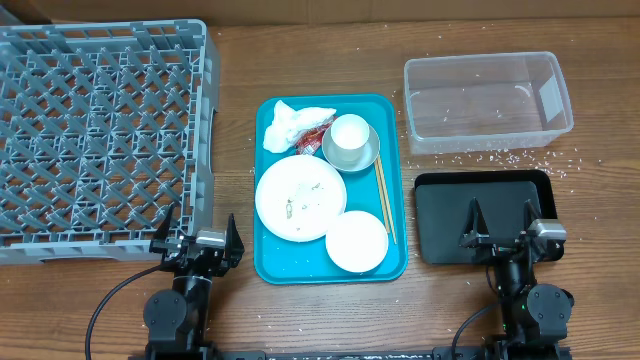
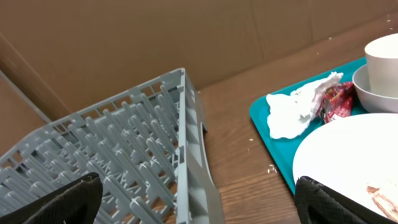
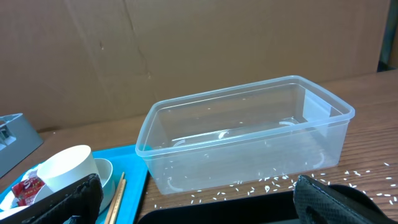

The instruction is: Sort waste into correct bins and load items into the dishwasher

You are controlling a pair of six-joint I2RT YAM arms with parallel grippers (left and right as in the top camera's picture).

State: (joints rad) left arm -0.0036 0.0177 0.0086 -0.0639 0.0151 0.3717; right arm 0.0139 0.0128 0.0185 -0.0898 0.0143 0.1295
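Overhead, we see both arms low at the near table edge, left gripper [image 1: 199,226] and right gripper [image 1: 501,220] spread wide and empty. The crumpled napkin [image 1: 296,124] lies on the teal tray [image 1: 275,262], just behind the plate [image 1: 300,198]. From the left wrist, we judge the napkin light and soft, best pinched at a raised fold. From the right wrist, the clear tub [image 3: 249,134] stands close ahead.

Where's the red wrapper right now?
In the overhead view, the red wrapper lies at the far end of the teal tray, between the crumpled napkin on its left and the grey bowl holding the white cup.
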